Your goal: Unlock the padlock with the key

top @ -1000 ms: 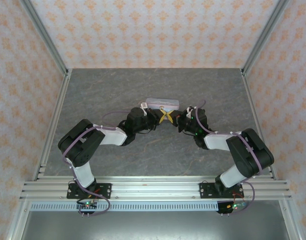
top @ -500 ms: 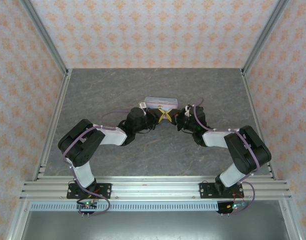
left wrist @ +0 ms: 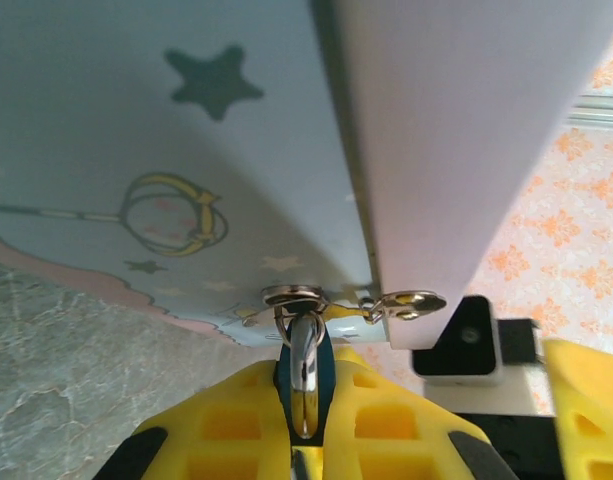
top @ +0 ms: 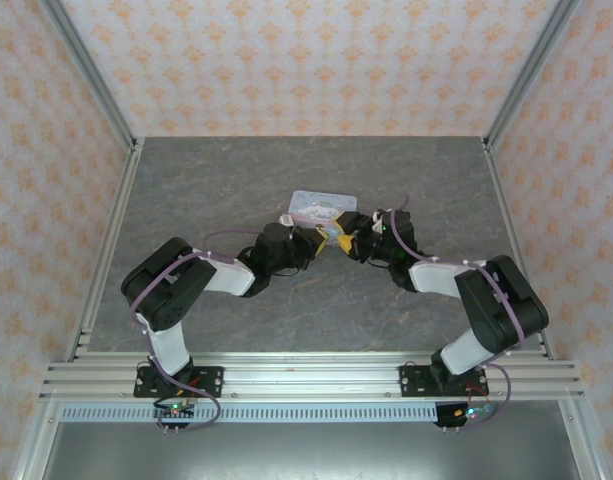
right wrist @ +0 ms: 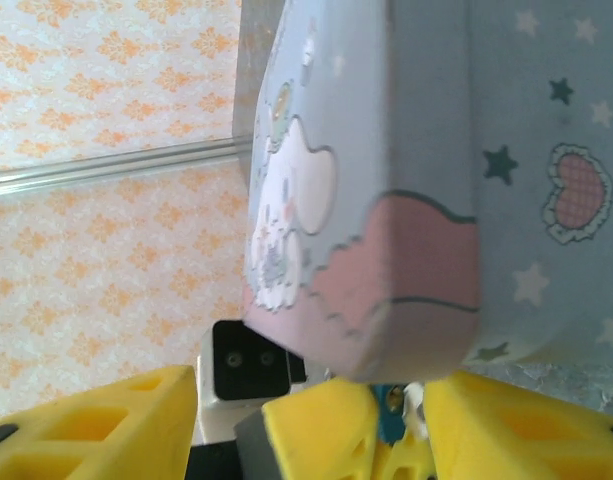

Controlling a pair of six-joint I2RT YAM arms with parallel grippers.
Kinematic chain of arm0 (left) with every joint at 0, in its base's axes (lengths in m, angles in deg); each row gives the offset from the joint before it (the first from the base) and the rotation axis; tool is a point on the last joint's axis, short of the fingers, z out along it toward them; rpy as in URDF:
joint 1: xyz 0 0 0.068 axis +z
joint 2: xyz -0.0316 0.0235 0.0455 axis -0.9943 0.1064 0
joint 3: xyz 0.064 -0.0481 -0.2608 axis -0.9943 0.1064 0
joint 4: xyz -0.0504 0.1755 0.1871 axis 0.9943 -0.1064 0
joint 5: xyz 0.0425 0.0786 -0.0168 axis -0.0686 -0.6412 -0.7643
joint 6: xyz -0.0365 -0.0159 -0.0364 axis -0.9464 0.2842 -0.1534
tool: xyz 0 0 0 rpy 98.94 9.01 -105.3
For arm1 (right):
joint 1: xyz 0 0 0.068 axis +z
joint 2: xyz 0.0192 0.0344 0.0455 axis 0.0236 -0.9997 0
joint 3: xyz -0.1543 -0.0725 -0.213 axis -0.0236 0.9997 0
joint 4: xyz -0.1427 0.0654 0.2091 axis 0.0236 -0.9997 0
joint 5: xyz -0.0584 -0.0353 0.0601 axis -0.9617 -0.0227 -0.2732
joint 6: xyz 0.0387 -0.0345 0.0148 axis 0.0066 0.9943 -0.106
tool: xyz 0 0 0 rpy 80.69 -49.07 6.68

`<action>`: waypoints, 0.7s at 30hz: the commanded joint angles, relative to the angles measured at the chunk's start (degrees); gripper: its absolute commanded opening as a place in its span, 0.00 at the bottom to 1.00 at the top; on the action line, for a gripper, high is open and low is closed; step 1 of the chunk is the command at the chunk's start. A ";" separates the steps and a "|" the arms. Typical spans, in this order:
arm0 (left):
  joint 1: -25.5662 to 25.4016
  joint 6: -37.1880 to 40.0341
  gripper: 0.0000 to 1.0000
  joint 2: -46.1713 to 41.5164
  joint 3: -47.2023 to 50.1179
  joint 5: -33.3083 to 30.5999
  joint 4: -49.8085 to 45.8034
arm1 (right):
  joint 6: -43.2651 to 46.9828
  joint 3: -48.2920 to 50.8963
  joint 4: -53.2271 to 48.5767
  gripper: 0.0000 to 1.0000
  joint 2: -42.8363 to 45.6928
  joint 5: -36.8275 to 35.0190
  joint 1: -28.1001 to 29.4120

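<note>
- The padlock (left wrist: pixel 304 385) hangs by its silvery shackle from the hasp ring (left wrist: pixel 296 296) on the front edge of the tin box (top: pixel 321 205). The left pincer (top: pixel 314 238) is clenched on the lock's teal body just below that ring.
- The right pincer (top: pixel 344 232) stands released just beside the box's front edge, facing the left one, with its yellow fingers spread wide to either side of the lock.
- The key cannot be made out in these views, so whether it sits in the lock cannot be told.
- The step in hand seems to be working the key while the lock is held steady.
- The left grip should hold firm, as the lock would likely swing on the ring.
- The right pincer should take the key squarely, in line with the keyhole, and turn it without sideways pull.
- A skewed twist could drag the box, which already looks tipped, across the worktop (top: pixel 236 180).
</note>
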 commanded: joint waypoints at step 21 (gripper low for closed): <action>1.47 3.78 0.00 -3.78 -3.91 4.99 -11.60 | 62.80 -16.87 -51.61 0.37 7.46 -29.72 16.03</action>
